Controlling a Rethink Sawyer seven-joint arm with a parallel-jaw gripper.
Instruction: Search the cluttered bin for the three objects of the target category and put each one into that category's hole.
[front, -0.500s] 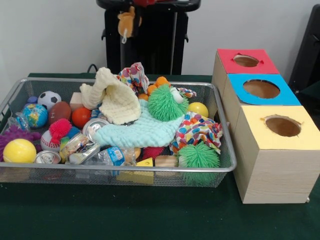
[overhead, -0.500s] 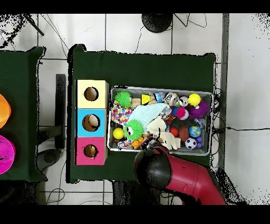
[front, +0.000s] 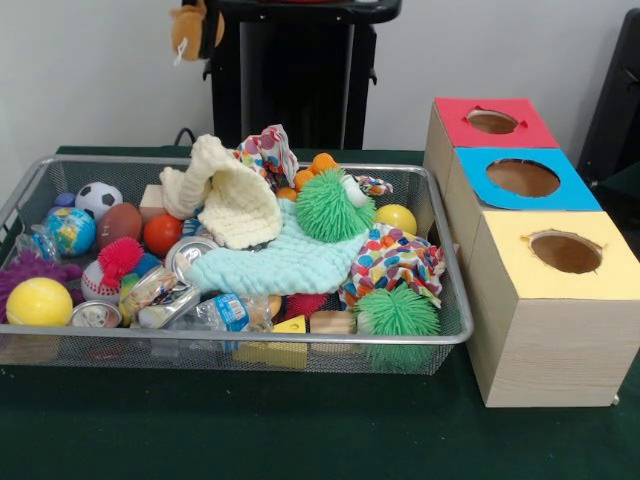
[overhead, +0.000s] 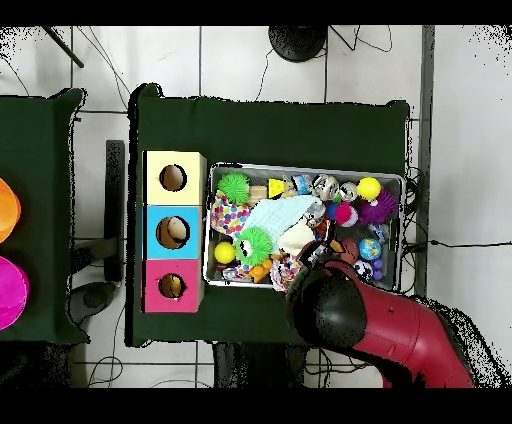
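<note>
The cluttered bin (front: 250, 341), a wide wire-mesh tray, holds balls, cloths, cans and blocks; it also shows in the overhead view (overhead: 300, 167). A small brown plush toy (front: 195, 28) hangs in the air at the top edge of the front view, above the bin's far left part. My gripper (front: 198, 6) shows at that top edge, shut on the toy's top. In the overhead view my red arm (overhead: 340, 315) covers the bin's near right part and the gripper's fingers show just past its end.
Three wooden boxes with holes stand beside the bin: red (front: 492, 122), blue (front: 522, 178) and yellow (front: 565, 252). In the bin lie two green spiky balls (front: 335, 205), a cream cloth (front: 235, 200), a mint cloth (front: 280, 262) and a yellow ball (front: 38, 300).
The brown plush toy has moved left and slightly up in the front view. In the overhead view the arm has swung right over the bin.
</note>
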